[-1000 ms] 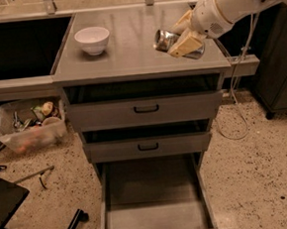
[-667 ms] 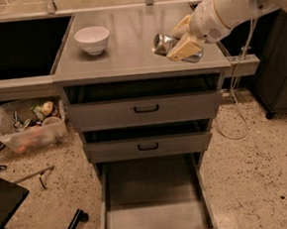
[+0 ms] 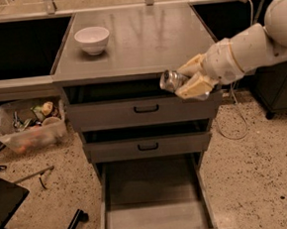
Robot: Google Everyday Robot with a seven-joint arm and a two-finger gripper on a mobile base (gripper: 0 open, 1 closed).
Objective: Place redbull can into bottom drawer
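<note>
My gripper is shut on the redbull can, a small shiny silver can held on its side, its end facing left. It hangs in the air in front of the counter's front edge, over the top drawer's front. The bottom drawer is pulled out at the bottom of the frame, a long grey tray with low side walls and a bare floor. The can is well above it and a little to the right of its middle.
A white bowl stands on the grey countertop at the back left. Two shallower drawers with black loop handles sit slightly open above the bottom one. A clear bin of clutter is on the floor at left. A cable hangs at right.
My gripper has carried the can off the countertop, forward and down past its front edge, to in front of the top drawer.
</note>
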